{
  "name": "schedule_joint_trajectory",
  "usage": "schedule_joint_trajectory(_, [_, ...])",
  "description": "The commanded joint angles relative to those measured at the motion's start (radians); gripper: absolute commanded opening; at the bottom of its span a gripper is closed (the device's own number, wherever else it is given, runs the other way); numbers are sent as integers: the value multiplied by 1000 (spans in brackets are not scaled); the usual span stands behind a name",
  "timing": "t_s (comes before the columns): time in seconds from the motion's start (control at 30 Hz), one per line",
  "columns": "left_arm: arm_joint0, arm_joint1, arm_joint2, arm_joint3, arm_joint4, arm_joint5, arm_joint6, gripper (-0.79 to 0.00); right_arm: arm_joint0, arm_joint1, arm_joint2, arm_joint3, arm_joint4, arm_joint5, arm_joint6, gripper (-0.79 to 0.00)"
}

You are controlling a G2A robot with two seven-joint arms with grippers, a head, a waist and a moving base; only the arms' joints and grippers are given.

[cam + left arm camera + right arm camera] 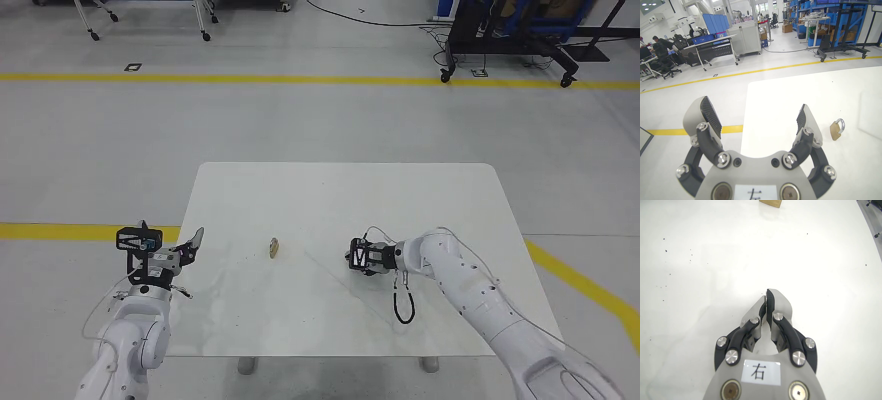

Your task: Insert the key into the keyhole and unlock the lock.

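A small brass padlock (273,246) with a silver shackle lies on the white table (340,180), left of its middle. It also appears in the left wrist view as the padlock (836,129) and at the rim of the right wrist view as the padlock (770,202). My right gripper (352,256) hovers low over the table to the right of the padlock, pointing at it. The right gripper (766,294) is shut on a thin silver key (765,298), of which just a sliver shows between the pads. My left gripper (195,240) sits at the table's left edge; the left gripper (755,106) is open and holds nothing.
The table's rounded left edge (745,106) runs right under the left gripper, with floor and a yellow line (664,131) beyond it. A black cable loop (403,305) hangs from the right arm. Bare tabletop separates the right gripper from the padlock.
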Motion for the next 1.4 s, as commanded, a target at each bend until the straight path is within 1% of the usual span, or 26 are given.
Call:
schedule_joint_trajectory(0.0, [0, 0, 0, 0, 0, 0, 0, 0, 3, 0, -4, -1, -4, 0, -5, -785])
schedule_joint_trajectory(0.2, [0, 0, 0, 0, 0, 0, 0, 0, -6, 19, 16, -52, -48, 0, -50, -785])
schedule_joint_trajectory(0.37, [0, 0, 0, 0, 0, 0, 0, 0, -46, 47, 61, -114, -91, 12, -114, -785])
schedule_joint_trajectory(0.5, [0, 0, 0, 0, 0, 0, 0, 0, -90, 70, 106, -162, -105, 27, -192, -785])
schedule_joint_trajectory(1.13, [0, 0, 0, 0, 0, 0, 0, 0, -90, 70, 106, -162, -105, 27, -192, -785])
schedule_joint_trajectory(1.2, [0, 0, 0, 0, 0, 0, 0, 0, -98, 68, 86, -176, -108, 30, -189, -785])
schedule_joint_trajectory(1.23, [-3, 0, 0, -3, 3, 1, 1, 0, -91, 66, 72, -175, -118, 16, -177, -785])
schedule_joint_trajectory(1.3, [-19, -1, 16, -13, 8, -27, -21, 0, -66, 61, 40, -166, -139, -18, -159, -785])
schedule_joint_trajectory(1.37, [-46, 1, 36, -28, 18, -83, -66, 0, -36, 55, 7, -155, -162, -59, -148, -785])
